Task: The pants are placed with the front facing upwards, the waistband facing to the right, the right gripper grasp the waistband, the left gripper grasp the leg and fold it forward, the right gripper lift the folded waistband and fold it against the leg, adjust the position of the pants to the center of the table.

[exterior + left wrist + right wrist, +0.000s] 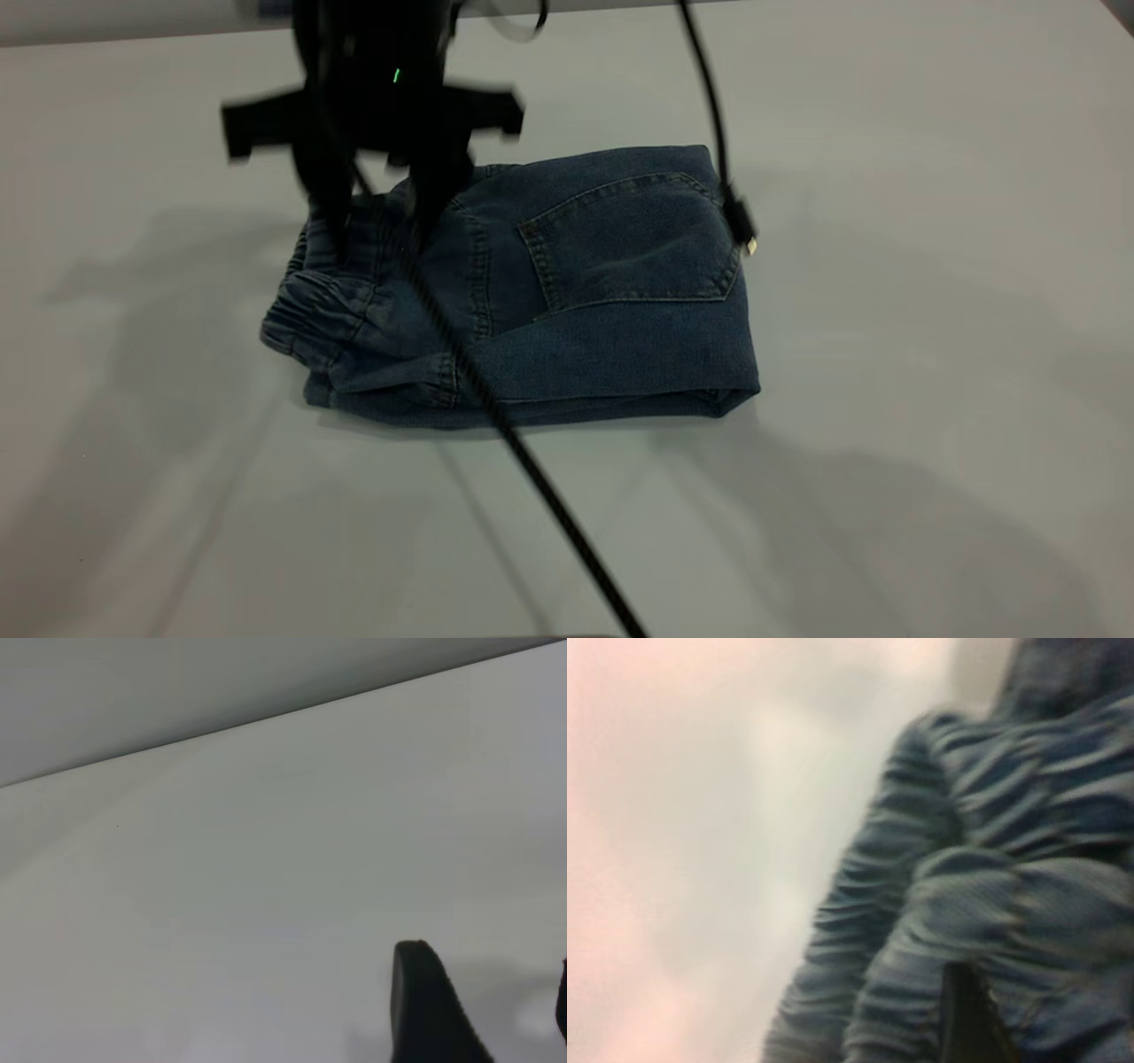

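Observation:
The pants (611,292) lie folded into a compact blue denim bundle on the white table (930,354), back patch pocket up. The gathered waistband (319,310) sits at the bundle's left end. My right gripper (376,217) stands over the far end of the waistband, its fingers (326,208) closed on the cloth, holding it. The right wrist view shows the ruffled waistband (939,904) close up, with one dark fingertip (966,1019) against it. My left gripper (496,1010) is open over the bare table (266,904) and is out of the exterior view.
A black cable (514,443) runs diagonally from the right arm across the pants to the near table edge. A second cable with a plug (740,221) hangs over the pants' right side. Bare tabletop surrounds the bundle.

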Motion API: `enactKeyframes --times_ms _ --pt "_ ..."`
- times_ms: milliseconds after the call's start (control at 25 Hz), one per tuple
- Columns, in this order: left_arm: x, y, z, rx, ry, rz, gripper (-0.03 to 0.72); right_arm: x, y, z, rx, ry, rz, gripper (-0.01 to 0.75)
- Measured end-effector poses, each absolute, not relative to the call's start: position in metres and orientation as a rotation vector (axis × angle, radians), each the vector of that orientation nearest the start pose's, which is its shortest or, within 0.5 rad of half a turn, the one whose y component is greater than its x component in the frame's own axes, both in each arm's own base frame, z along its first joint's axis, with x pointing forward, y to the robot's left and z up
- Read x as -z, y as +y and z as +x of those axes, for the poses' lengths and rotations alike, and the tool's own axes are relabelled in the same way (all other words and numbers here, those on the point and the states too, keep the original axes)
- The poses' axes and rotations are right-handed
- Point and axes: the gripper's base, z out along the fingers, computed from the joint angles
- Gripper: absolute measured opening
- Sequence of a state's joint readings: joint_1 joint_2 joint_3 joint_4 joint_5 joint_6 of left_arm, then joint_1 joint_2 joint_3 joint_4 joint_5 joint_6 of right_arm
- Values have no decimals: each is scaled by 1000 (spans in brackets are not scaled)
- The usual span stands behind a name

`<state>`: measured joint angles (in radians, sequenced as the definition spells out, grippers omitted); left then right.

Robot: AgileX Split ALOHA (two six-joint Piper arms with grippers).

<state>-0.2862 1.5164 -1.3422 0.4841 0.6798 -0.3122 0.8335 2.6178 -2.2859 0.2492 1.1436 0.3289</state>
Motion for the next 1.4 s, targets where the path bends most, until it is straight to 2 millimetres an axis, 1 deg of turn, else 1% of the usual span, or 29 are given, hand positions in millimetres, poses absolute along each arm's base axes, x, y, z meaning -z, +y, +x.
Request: enactKeyframes --times_ms 40,120,200,280,400,480,560,640,800,920,960,1040,1160,1200,1320,1400 --pt "-351 -71 335 -226 2237 253 317 -97 409 338 -481 3023 -641 347" --pt "-351 -71 335 -226 2237 253 317 -90 414 336 -513 3020 -631 347" --pt "-351 -71 335 -226 2237 253 317 -92 416 336 -524 3005 -640 347" --pt "-351 -71 335 -226 2237 253 317 -101 416 339 -510 2986 -679 347" --pt "-351 -71 335 -226 2237 253 317 -128 416 345 -458 2934 -741 347" --pt "-353 -70 333 -224 2230 250 317 -152 417 351 -475 2855 -741 347" --pt "-364 -68 325 -216 2200 240 317 -177 417 354 -516 2794 -730 347" --pt "-380 -64 313 -206 2156 224 317 -206 416 354 -560 2718 -739 347" --pt "-415 -52 278 -207 2080 192 317 -271 406 345 -602 2563 -814 345" --pt "-433 -43 250 -219 2065 171 317 -327 391 332 -621 2428 -873 337" --pt "-437 -40 241 -215 2069 160 317 -342 386 329 -621 2388 -885 334" --pt "-444 -35 222 -190 2085 151 317 -377 372 319 -619 2309 -880 332" --pt "-453 -33 192 -117 2109 188 317 -420 350 306 -574 2208 -852 332" --pt "-454 -33 183 -88 2121 218 317 -434 342 301 -567 2178 -842 332" --pt "-456 -34 154 -2 2167 319 317 -464 325 287 -568 2109 -825 332" --pt "-457 -36 136 62 2184 383 317 -475 316 280 -570 2085 -830 332"
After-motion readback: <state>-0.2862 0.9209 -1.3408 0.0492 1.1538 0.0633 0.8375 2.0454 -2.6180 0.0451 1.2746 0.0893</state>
